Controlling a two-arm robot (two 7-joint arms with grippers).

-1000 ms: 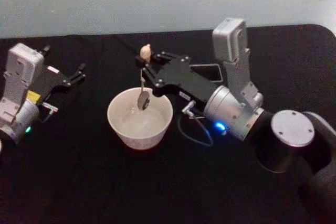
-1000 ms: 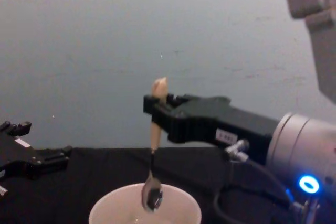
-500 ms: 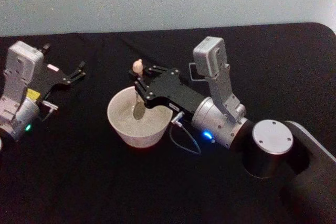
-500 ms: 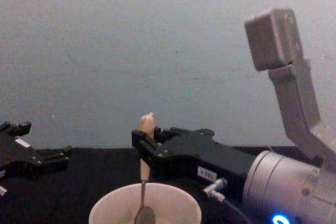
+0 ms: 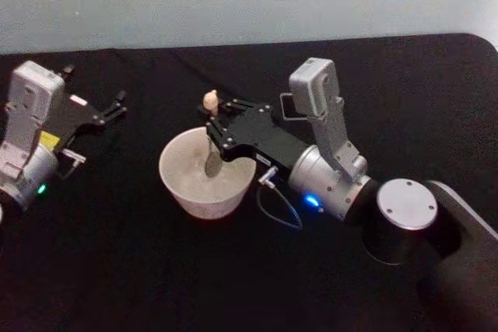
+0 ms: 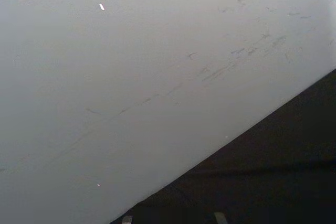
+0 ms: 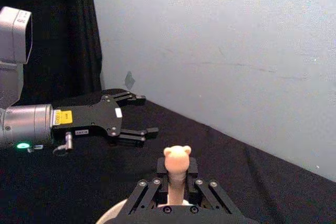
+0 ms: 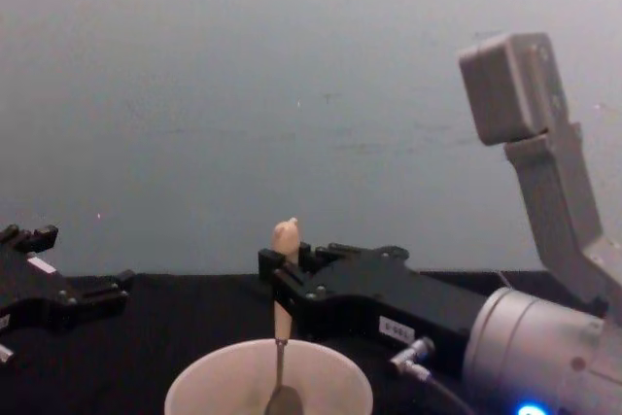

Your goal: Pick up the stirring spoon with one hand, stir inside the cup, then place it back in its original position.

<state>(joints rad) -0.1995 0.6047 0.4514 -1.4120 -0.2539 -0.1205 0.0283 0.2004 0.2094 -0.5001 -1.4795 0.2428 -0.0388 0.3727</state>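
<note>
The black table carries the cream-white cup near its centre. Over the cup's rim, the right end effector is clamped on the stirring spoon, which stands upright with its bowl down inside the cup. The left end effector sits at the left, fingers apart.

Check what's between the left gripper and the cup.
Only black table cover, per the head view. The left gripper sits open at left; right gripper holds the stirring spoon in the cup.

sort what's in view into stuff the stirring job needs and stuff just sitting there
In use: slim peach-handled metal stirring spoon; wide cream-white round cup; black right gripper, shut on the spoon.
Idle: black left gripper, parked open at left; black table cover.
</note>
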